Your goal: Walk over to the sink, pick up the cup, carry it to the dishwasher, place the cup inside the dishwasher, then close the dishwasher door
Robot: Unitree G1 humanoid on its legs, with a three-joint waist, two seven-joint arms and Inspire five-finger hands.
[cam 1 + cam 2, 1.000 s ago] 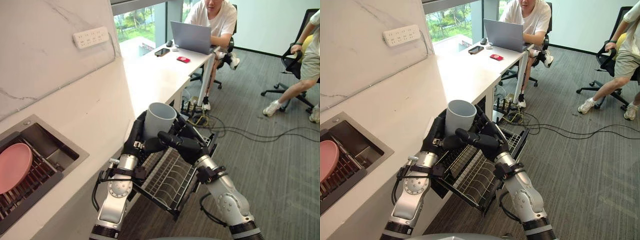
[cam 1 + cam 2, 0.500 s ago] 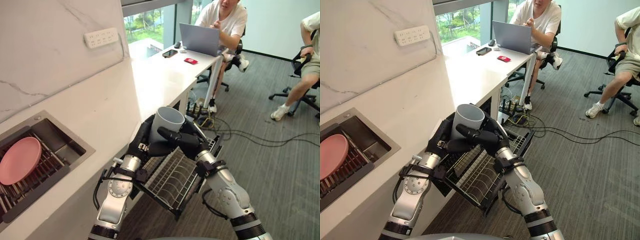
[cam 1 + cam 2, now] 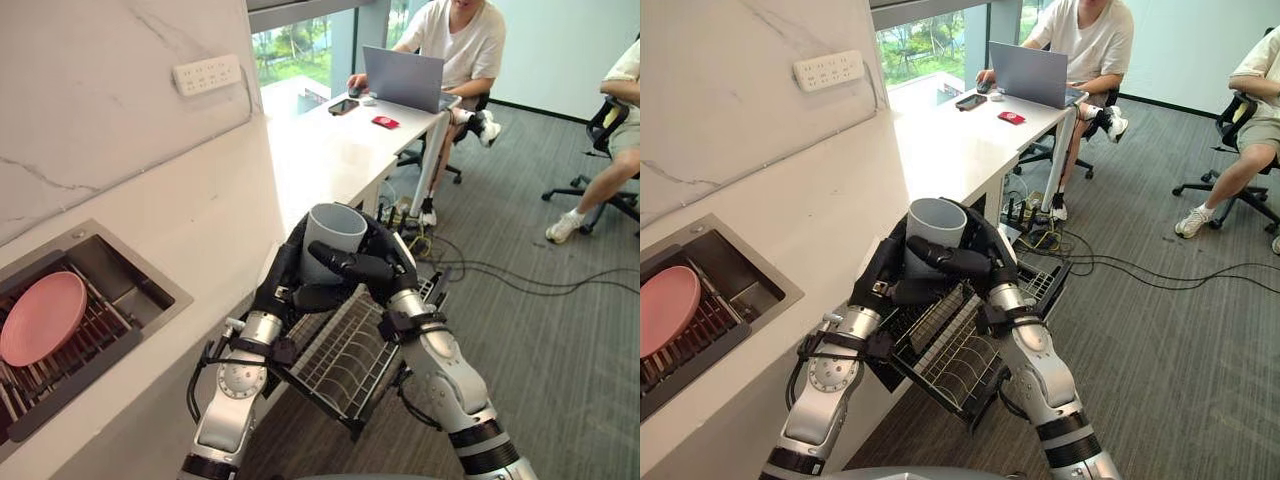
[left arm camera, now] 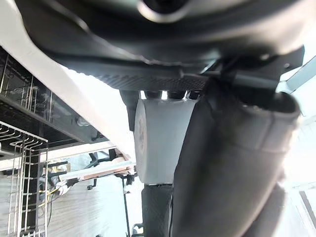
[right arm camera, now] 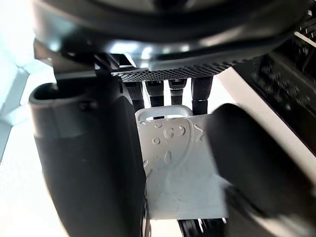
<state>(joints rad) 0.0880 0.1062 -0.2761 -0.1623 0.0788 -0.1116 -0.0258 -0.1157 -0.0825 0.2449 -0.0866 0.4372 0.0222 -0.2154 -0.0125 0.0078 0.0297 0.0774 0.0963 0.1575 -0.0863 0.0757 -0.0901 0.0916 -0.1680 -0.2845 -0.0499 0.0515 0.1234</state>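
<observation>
You have the white counter (image 3: 190, 250) running along the left, with a desk (image 3: 330, 145) carrying on from its far end. The dishwasher rack (image 3: 340, 370) is pulled out from under the counter's front edge, wire tines up. The sink (image 3: 112, 272) is set into the counter's near left corner, with a pink plate (image 3: 42, 318) standing tilted in it. A person (image 3: 460, 35) sits at the desk's far end behind a laptop (image 3: 405, 80).

Left hand (image 3: 285, 280) and right hand (image 3: 375, 265) are both curled round the cup (image 3: 332, 232): left on its left side, right thumb across its front. The cup is upright, mouth up, held above the rack just off the counter's front edge, not touching the rack.
</observation>
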